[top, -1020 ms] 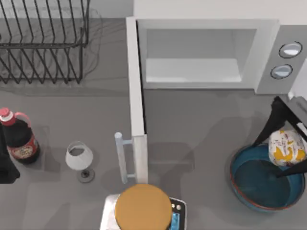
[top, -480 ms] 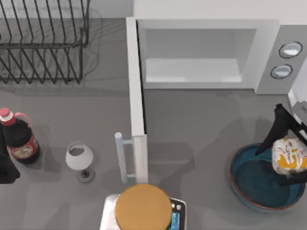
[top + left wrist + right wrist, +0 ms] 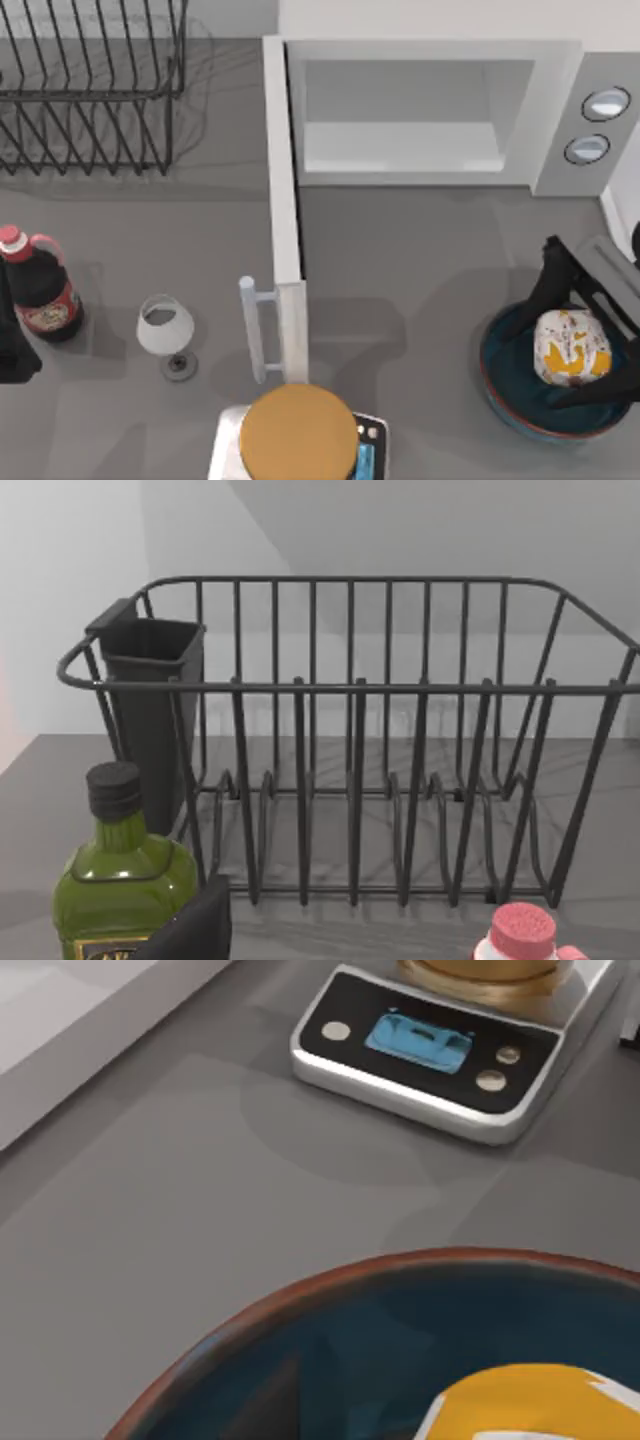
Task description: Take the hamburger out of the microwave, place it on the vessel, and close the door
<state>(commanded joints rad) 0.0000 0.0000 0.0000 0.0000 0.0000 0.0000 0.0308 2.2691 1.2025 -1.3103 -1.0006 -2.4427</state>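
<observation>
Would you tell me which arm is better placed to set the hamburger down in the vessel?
Right: its end effector holds the hamburger directly over the vessel. The left arm sits parked at the table's left edge by the bottle.

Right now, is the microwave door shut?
No. In the top view the door stands swung out from the microwave, leaving the pale grey cavity exposed.

My right tool [image 3: 580,345] hangs at the table's right, black fingers [image 3: 552,280] closed around the hamburger; left arm parked at left edge.
</observation>
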